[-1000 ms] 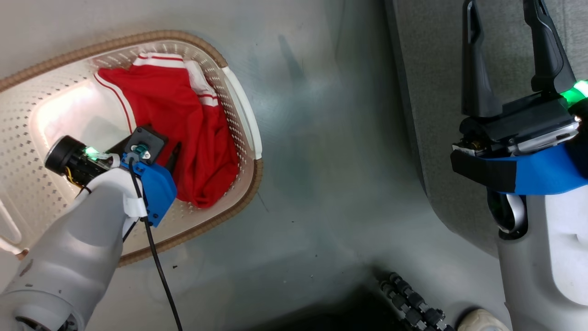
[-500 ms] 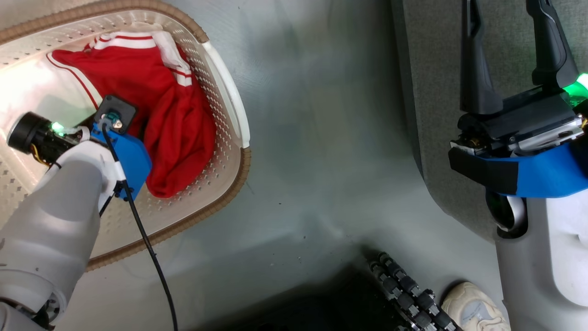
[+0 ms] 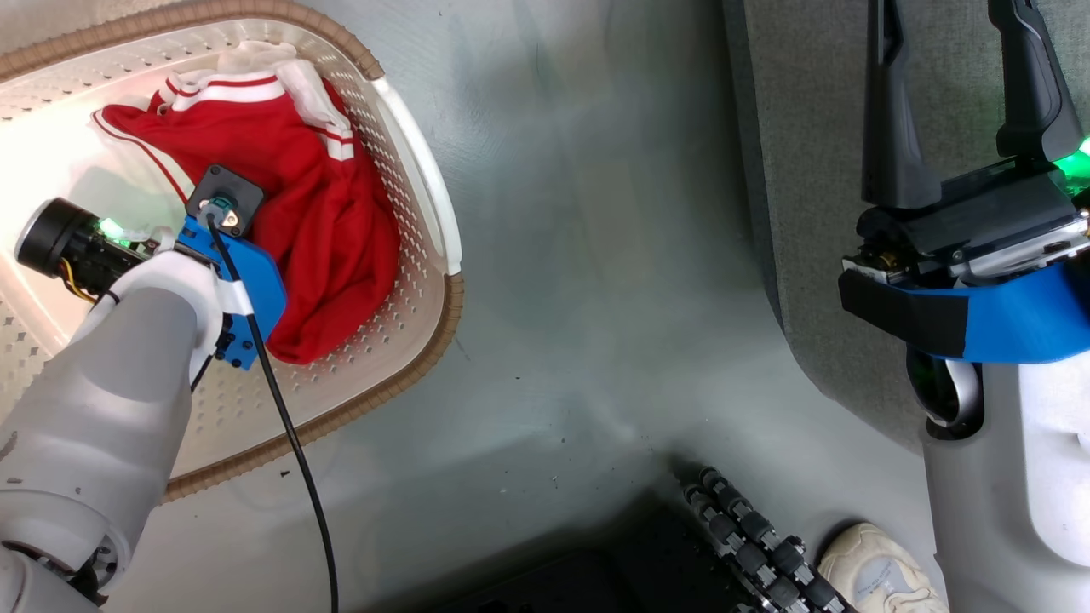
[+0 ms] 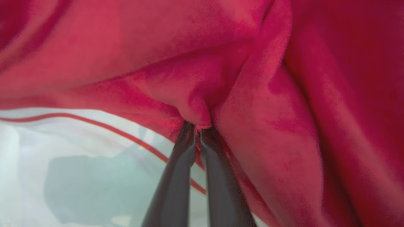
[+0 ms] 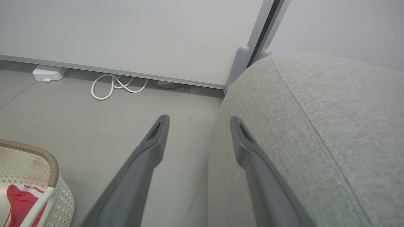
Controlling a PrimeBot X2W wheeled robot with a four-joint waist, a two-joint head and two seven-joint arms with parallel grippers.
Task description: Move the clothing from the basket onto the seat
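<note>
The left pincer [image 4: 198, 126] pinched a fold of the clothing [image 4: 221, 63] inside the basket [image 3: 400, 281]; the right pincer [image 5: 199, 119] stood wide over the seat's [image 5: 315, 126] edge.

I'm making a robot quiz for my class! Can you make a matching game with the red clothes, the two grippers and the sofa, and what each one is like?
Things:
1. clothing
2. left gripper
3. right gripper
4. seat

States:
A. grey woven fabric
B. open, holding nothing
C. shut on a red fold
D. lying in the basket

Pairs: 1-D, 2-C, 3-B, 4-A
</note>
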